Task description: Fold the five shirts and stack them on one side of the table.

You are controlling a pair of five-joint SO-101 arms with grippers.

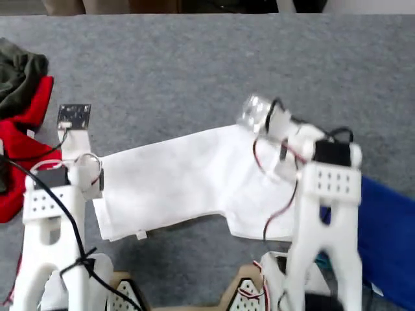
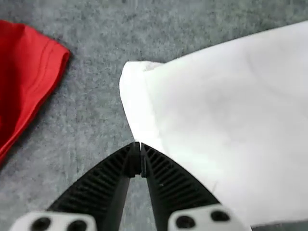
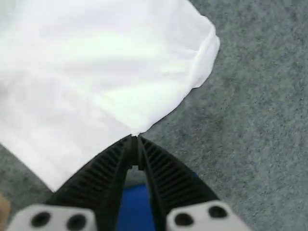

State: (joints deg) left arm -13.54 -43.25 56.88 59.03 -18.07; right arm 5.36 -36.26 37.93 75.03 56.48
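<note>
White shirt (image 1: 188,175) lies mid-frame on the grey tabletop (image 1: 194,65), long axis running left to right. Left fingers (image 2: 113,180) pinch its left edge, right fingers (image 3: 166,178) its right end.

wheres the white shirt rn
High view: the white shirt lies mid-table between the two arms, red shirt to its left, blue shirt to its right. The left gripper and right gripper each pinch an edge.
</note>
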